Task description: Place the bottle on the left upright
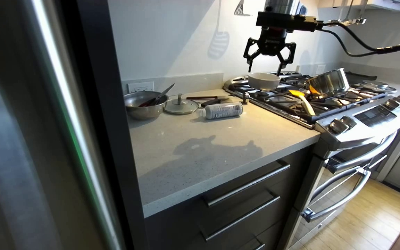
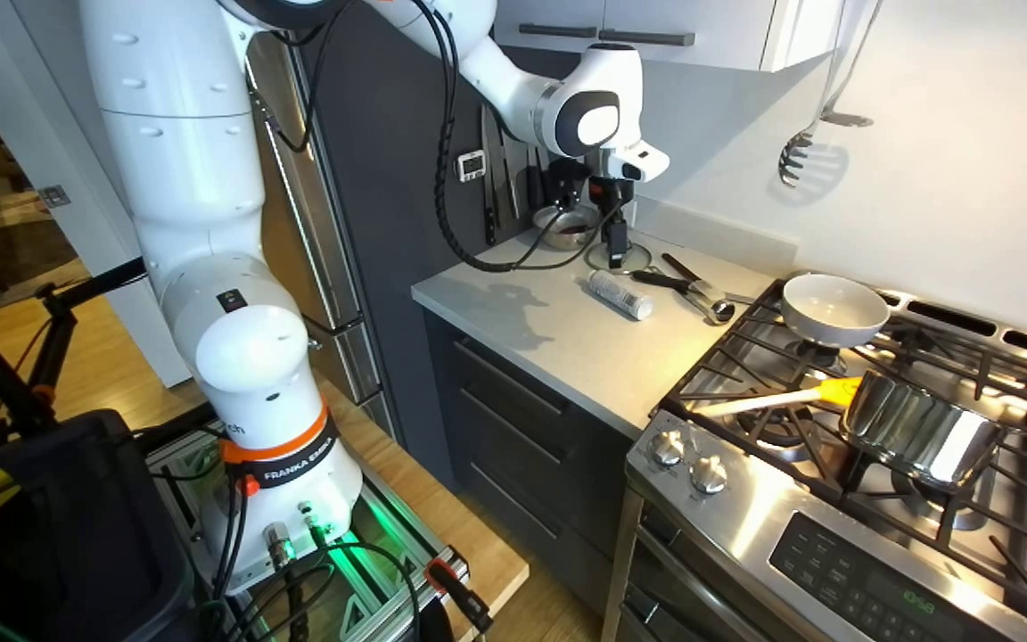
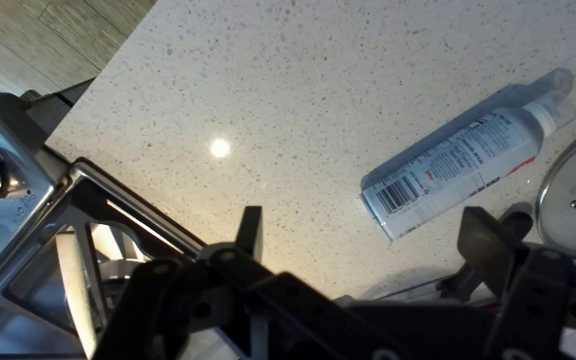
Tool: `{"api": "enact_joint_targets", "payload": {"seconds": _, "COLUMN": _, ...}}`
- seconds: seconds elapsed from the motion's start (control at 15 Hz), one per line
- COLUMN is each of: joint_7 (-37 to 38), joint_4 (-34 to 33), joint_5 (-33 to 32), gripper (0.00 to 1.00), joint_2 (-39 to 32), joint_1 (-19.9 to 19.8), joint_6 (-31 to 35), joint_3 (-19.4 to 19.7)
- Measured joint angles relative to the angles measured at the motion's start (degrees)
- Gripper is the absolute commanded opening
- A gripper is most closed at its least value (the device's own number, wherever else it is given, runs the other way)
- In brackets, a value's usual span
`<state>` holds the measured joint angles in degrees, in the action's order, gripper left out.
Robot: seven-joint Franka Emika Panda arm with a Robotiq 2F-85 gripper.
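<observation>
Your jaws stand wide apart, gripping nothing, hanging over the bench (image 1: pixel 165 133). Reading an exterior view from the left, you have a steel bowl (image 1: pixel 144 114) with kitchen tools (image 1: pixel 156 101) in it, then a glass pot lid (image 1: pixel 182 108) lying on the bench. Next comes your bottle (image 1: pixel 222 111), grey and capped with a barcode on its label, lying on its side on the bench, its capped end to the left, near the lid. Dark-handled utensils (image 1: pixel 210 102) lie just behind it. Further right, your gas range (image 1: pixel 375 118) carries a white bowl (image 1: pixel 264 83), a yellow-headed spatula (image 1: pixel 306 103) and a steel saucepan (image 1: pixel 329 85).
</observation>
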<state>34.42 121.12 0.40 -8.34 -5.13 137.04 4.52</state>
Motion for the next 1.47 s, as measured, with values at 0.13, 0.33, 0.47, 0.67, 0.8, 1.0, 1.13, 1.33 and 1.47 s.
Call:
{"api": "enact_joint_targets", "payload": {"seconds": 0.13, "joint_7": 0.91, "joint_4": -0.04, "joint_5": 0.72, "gripper": 1.0, "joint_2": -0.3, "joint_1": 0.0, "joint_6": 0.1, "joint_3": 0.07}}
{"api": "enact_joint_targets", "payload": {"seconds": 0.33, "joint_7": 9.61, "joint_4": -0.28, "joint_5": 0.93, "gripper": 1.0, "joint_2": -2.3, "joint_1": 0.4, "joint_6": 3.5, "joint_3": 0.48}}
{"api": "enact_joint_targets", "payload": {"seconds": 0.47, "joint_7": 15.56, "joint_4": -1.15, "joint_5": 1.36, "gripper": 1.0, "joint_2": -4.49, "joint_1": 0.98, "joint_6": 5.74, "joint_3": 0.68}}
{"api": "enact_joint_targets", "payload": {"seconds": 0.67, "joint_7": 24.18, "joint_4": -3.85, "joint_5": 2.55, "gripper": 1.0, "joint_2": -8.41, "joint_1": 1.98, "joint_6": 6.84, "joint_3": 0.98}}
{"api": "enact_joint_targets", "payload": {"seconds": 0.8, "joint_7": 28.47, "joint_4": -6.35, "joint_5": 4.62, "gripper": 1.0, "joint_2": -11.43, "joint_1": 2.55, "joint_6": 6.93, "joint_3": 1.02}}
{"api": "enact_joint_targets", "payload": {"seconds": 1.0, "joint_7": 31.34, "joint_4": -10.37, "joint_5": 7.75, "gripper": 1.0, "joint_2": -15.94, "joint_1": 3.0, "joint_6": 7.67, "joint_3": 0.93}}
{"api": "enact_joint_targets", "payload": {"seconds": 1.13, "joint_7": 31.82, "joint_4": -11.87, "joint_5": 8.21, "gripper": 1.0, "joint_2": -17.53, "joint_1": 3.01, "joint_6": 7.74, "joint_3": 0.91}}
{"api": "enact_joint_targets", "payload": {"seconds": 1.33, "joint_7": 31.93, "joint_4": -12.39, "joint_5": 8.36, "gripper": 1.0, "joint_2": -17.82, "joint_1": 3.01, "joint_6": 7.74, "joint_3": 0.91}}
{"api": "enact_joint_targets", "payload": {"seconds": 1.47, "joint_7": 31.91, "joint_4": -12.5, "joint_5": 8.36, "gripper": 1.0, "joint_2": -17.84, "joint_1": 3.02, "joint_6": 7.74, "joint_3": 0.99}}
